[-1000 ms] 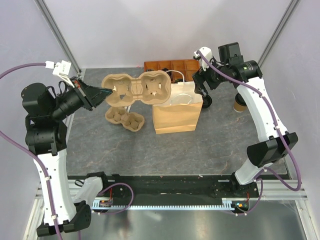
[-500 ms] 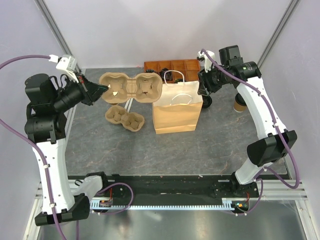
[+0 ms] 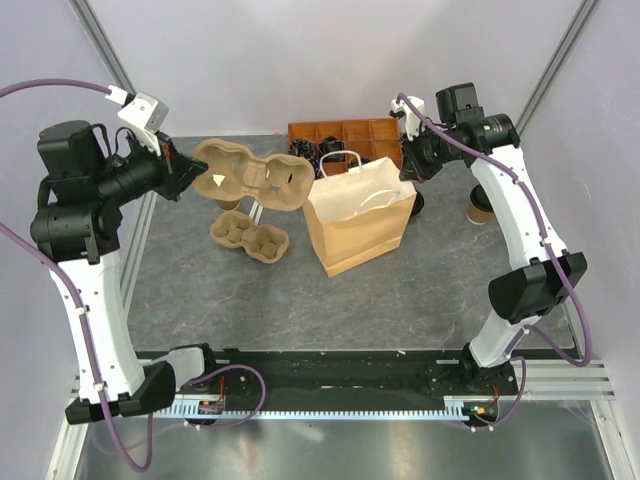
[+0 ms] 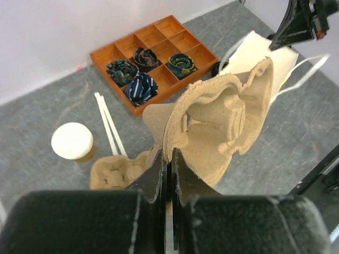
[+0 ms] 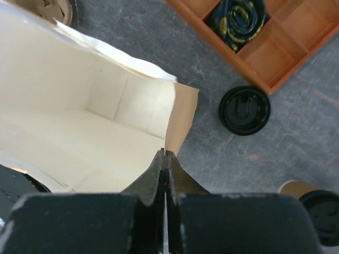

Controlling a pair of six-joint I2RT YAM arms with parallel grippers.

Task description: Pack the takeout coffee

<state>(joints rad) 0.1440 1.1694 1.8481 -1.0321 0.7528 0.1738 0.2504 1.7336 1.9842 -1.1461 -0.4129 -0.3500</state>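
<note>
While left jaws pinch the pulp carrier (image 4: 222,121) aloft and right jaws clamp the rim of the paper bag (image 3: 360,225), bag-opening seems in hand — takeout coffee (image 3: 481,208) stands on the worktop (image 3: 420,290) to its right, so next likely means lowering the carrier inside.

Your left gripper (image 4: 168,161) is pinched tight on the rim of the pulp cup carrier (image 4: 222,119), which is raised off the table (image 4: 47,106). Below it lies a second carrier (image 4: 112,172). Nearby you have a tan cup (image 4: 72,143), two white sticks (image 4: 110,129) and an orange tray (image 4: 159,27) holding rolled ties (image 4: 141,87)
</note>
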